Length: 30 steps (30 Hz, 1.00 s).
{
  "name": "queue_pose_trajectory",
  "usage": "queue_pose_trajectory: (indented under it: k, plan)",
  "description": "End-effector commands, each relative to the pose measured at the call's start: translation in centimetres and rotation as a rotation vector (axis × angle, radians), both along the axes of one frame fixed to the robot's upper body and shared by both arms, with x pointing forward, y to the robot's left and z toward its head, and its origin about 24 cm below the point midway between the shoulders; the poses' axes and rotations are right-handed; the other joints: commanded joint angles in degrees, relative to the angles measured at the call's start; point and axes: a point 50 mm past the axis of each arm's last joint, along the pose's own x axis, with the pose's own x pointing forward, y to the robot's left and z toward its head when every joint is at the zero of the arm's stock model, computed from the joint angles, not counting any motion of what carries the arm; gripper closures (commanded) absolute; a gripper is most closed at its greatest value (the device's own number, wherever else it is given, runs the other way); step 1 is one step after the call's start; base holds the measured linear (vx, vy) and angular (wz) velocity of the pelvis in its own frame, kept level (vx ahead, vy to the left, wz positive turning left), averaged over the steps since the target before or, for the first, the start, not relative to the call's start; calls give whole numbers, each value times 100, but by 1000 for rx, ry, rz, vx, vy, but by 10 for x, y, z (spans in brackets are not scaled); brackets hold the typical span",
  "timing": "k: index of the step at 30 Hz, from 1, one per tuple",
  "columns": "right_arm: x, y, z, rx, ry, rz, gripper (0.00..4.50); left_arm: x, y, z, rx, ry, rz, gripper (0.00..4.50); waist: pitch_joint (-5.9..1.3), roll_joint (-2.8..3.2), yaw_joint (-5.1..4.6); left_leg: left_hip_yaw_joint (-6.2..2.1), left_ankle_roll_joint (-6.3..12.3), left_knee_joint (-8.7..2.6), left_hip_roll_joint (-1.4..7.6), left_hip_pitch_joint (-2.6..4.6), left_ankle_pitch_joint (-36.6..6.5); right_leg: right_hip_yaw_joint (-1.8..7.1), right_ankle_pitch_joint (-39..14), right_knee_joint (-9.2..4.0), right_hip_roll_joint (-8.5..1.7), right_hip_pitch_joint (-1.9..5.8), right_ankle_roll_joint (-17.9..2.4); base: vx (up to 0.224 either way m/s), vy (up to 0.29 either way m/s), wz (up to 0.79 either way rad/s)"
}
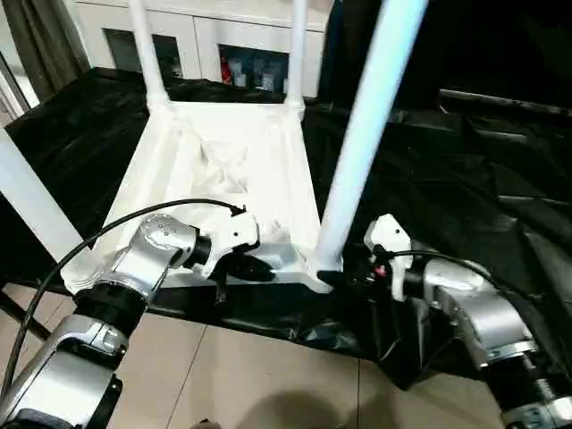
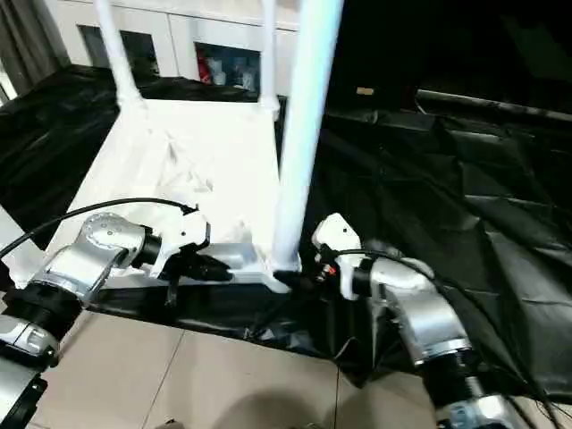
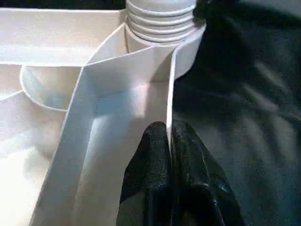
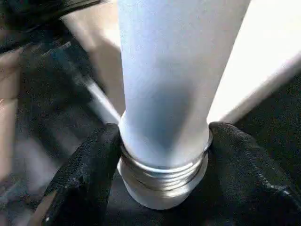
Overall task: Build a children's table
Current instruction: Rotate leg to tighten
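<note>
The left gripper (image 3: 169, 155) pinches the upturned white plastic tabletop's rim (image 3: 170, 94); the right gripper (image 4: 162, 155) clasps the white tapered tube leg (image 4: 174, 70) at lower centre.

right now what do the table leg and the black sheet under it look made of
Table leg: looks like smooth white moulded plastic, with moulded thread rings at its base and a soft sheen. Black sheet: probably thin plastic film, judging by glossy highlights and sharp creases.

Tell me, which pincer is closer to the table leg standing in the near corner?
The right pincer. Its black fingers sit on both sides of the near leg, right at its threaded base. The left pincer is farther along, pinched on the tabletop's rim.
</note>
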Motion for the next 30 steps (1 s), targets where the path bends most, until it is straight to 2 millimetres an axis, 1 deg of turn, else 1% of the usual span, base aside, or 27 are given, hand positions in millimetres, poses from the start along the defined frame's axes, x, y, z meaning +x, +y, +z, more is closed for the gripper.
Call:
queue_pose_trajectory:
  k: [1, 2, 3, 4, 5, 7, 8, 9, 10, 11, 12, 13, 14, 15, 16, 17, 19, 20, 21, 22, 23, 24, 25, 27, 28, 30]
  plan:
    - [0, 2, -18, 0, 62, -136, 175, 12, -7, 5, -39, -50, 133, 450, -394, 28, 15, -3, 31, -397, 50, -3, -1193, 254, -2417, -601, -412, 283, -700, 0, 0, 0]
    - [0, 4, -20, 4, 65, -146, 176, 13, -8, 5, -43, -53, 142, 450, -404, 40, 10, -14, 13, -400, 53, 12, -1244, 246, -2456, -613, -414, 283, -688, 0, 0, 0]
    - [3, 9, -23, -5, 62, -208, 176, 16, -16, 3, -44, -64, 171, 450, -406, 42, 9, -24, 24, -408, 47, -14, -1213, 245, -2418, -608, -417, 311, -670, 0, 0, 0]
    - [5, 12, -25, -12, 61, -254, 176, 18, -21, 2, -44, -72, 192, 450, -404, 45, -1, -18, 20, -411, 53, -18, -1206, 254, -2390, -610, -416, 293, -673, 0, 0, 0]
    - [11, 19, -26, -5, 57, -335, 176, 21, -32, 1, -46, -86, 239, 450, -395, 50, -18, -5, -17, -402, 43, 15, -1276, 249, -2431, -628, -401, 258, -692, 0, 0, 0]
    - [18, 27, -26, 10, 61, -403, 176, 23, -46, -1, -49, -95, 266, 450, -411, 53, -45, -33, -65, -410, 26, 2, -1287, 229, -2572, -630, -413, 288, -655, 0, 0, 0]
    - [20, 32, -26, 17, 63, -428, 176, 23, -52, -2, -49, -102, 276, 450, -412, 44, -60, -30, -30, -401, 25, 11, -1287, 237, -2540, -640, -409, 282, -645, 0, 0, 0]
    - [20, 32, -26, 18, 63, -430, 176, 23, -53, -2, -49, -102, 277, 450, -412, 44, -60, -30, -30, -401, 25, 11, -1287, 237, -2540, -640, -409, 282, -645, 0, 0, 0]
    - [23, 39, -24, 24, 57, -432, 176, 23, -60, -4, -39, -114, 275, 450, -409, 55, -67, -26, 24, -405, 27, -6, -1262, 242, -2443, -643, -407, 292, -657, 0, 0, 0]
    - [23, 45, -23, 24, 45, -409, 176, 22, -64, -5, -22, -124, 261, 450, -425, 62, -73, -26, 51, -405, 37, -6, -1245, 247, -2283, -632, -406, 290, -693, 0, 0, 0]
    - [23, 47, -22, 22, 39, -395, 176, 22, -65, -5, -13, -129, 254, 450, -429, 53, -77, -29, 74, -409, 36, -20, -1199, 247, -2111, -604, -395, 315, -732, 0, 0, 0]
    - [23, 47, -22, 22, 39, -395, 176, 22, -65, -5, -13, -129, 254, 450, -431, 56, -70, -23, 91, -406, 34, -23, -1164, 254, -2017, -599, -395, 317, -749, 0, 0, 0]
    - [23, 52, -17, 56, 12, -353, 176, 22, -64, -6, 4, -132, 241, 450, -433, 61, -71, -25, 113, -411, 44, -28, -1127, 261, -1839, -579, -395, 319, -804, 0, 0, 0]
    - [23, 52, -16, 58, 11, -352, 176, 22, -64, -6, 5, -132, 240, 450, -434, 63, -70, -25, 117, -411, 46, -29, -1132, 260, -1795, -575, -400, 325, -823, 0, 0, 0]
    - [23, 52, -15, 68, 5, -349, 141, 22, -63, -6, 6, -132, 236, 450, -437, 58, -70, -19, 127, -408, 39, -27, -1125, 260, -1738, -566, -396, 331, -856, 0, 0, 0]
    - [23, 50, -13, 79, -8, -340, 120, 22, -61, -6, 9, -129, 233, 450, -435, 51, -67, -19, 133, -410, 40, -27, -1129, 260, -1741, -568, -400, 333, -868, 0, 0, 0]
    - [24, 46, -9, 87, -25, -321, 101, 22, -56, -7, 14, -127, 231, 450, -433, 56, -67, -15, 147, -408, 43, -25, -1142, 264, -1749, -569, -403, 334, -896, 0, 0, 0]
    - [24, 40, -5, 87, -41, -292, 94, 21, -51, -6, 15, -122, 220, 450, -434, 61, -57, -23, 168, -412, 43, -22, -1180, 257, -1783, -570, -407, 343, -883, 0, 0, 0]
    - [24, 37, -3, 85, -48, -277, 79, 21, -48, -6, 14, -120, 212, 450, -433, 38, -66, -13, 195, -410, 47, -27, -1166, 264, -1762, -574, -401, 346, -886, 0, 0, 0]
    - [20, 29, 1, 92, -29, -199, 79, 19, -42, -6, 11, -107, 192, 450, -434, 43, -61, -19, 209, -412, 50, -44, -1102, 265, -1691, -562, -406, 356, -898, 0, 0, 0]
    - [19, 28, 1, 93, -25, -185, 58, 19, -41, -6, 10, -105, 188, 450, -435, 40, -39, -14, 273, -403, 50, -37, -1063, 267, -1574, -555, -402, 365, -919, 0, 0, 0]
    - [16, 24, 3, 89, -27, -135, 58, 18, -37, -6, 9, -96, 172, 450, -440, 40, -51, -16, 294, -406, 63, -50, -1018, 270, -1430, -532, -410, 369, -979, 0, 0, 0]
    - [13, 16, 5, 71, -25, -81, 58, 16, -33, -6, 12, -83, 154, 450, -433, 22, -43, -20, 309, -410, 57, -50, -1002, 257, -1451, -549, -396, 394, -967, 0, 0, 0]
    - [7, 7, 7, 48, -20, -16, 58, 14, -27, -6, 15, -70, 125, 450, -434, 39, -25, -13, 372, -399, 66, -47, -1011, 268, -1406, -541, -405, 387, -982, 0, 0, 0]
    - [2, -1, 8, 15, -12, 44, 58, 11, -22, -6, 14, -43, 87, 450, -432, 28, -39, -19, 355, -405, 65, -55, -1049, 253, -1488, -542, -403, 387, -989, 0, 0, 0]
    - [0, -5, 9, -1, -11, 74, 58, 8, -20, -4, 8, -33, 43, 450, -429, 28, -48, -21, 349, -404, 68, -62, -1066, 257, -1593, -549, -419, 381, -974, 0, 0, 0]
